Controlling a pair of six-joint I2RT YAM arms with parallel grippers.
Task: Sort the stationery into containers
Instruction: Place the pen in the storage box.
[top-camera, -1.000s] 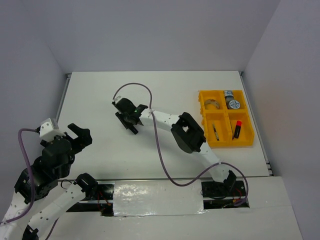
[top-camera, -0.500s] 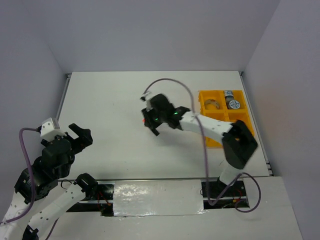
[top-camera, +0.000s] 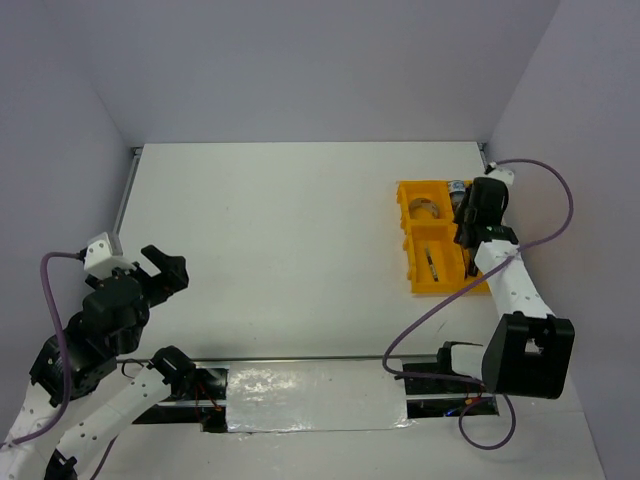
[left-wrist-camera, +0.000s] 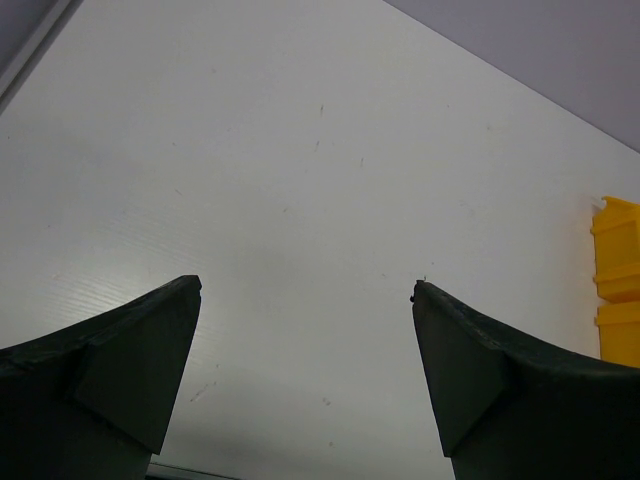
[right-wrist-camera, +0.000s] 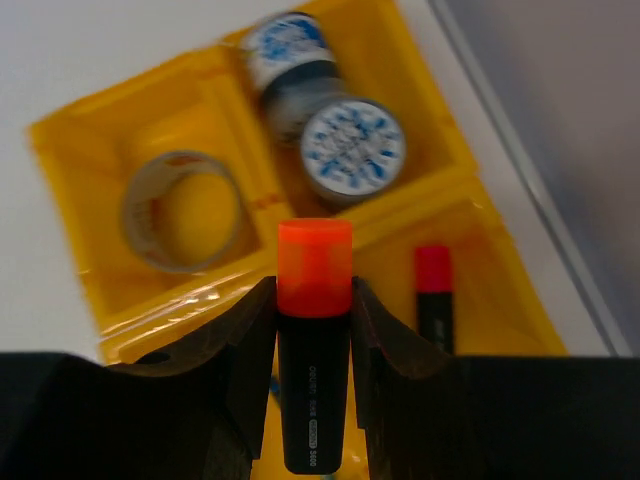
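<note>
The right pincer (right-wrist-camera: 314, 300) is clenched on a short black marker with an orange cap (right-wrist-camera: 315, 262). One finger presses each side of the barrel, and the cap points away from the wrist. In the overhead view the right arm reaches over the right half of a bright yellow plastic tray with four square compartments (top-camera: 405, 245), which sits on the right side of the white counter (top-camera: 280, 220). The held marker hangs above the tray, not resting in it.

In the tray's far-left compartment a silvery tape ring (right-wrist-camera: 185, 212) lies flat. The far-right compartment holds a small jar with a blue-and-white label and lid. In the near-right compartment lies a black marker with a red cap (right-wrist-camera: 434, 300). A thin pen (top-camera: 432, 262) lies in the near-left compartment — its colour is too small to tell.

The left pincer (left-wrist-camera: 305, 290) is released, its fingers spread wide with only bare counter showing between them. It hovers at the near left of the counter, well apart from the tray — only the tray's left edge shows at the right of its wrist view.
</note>
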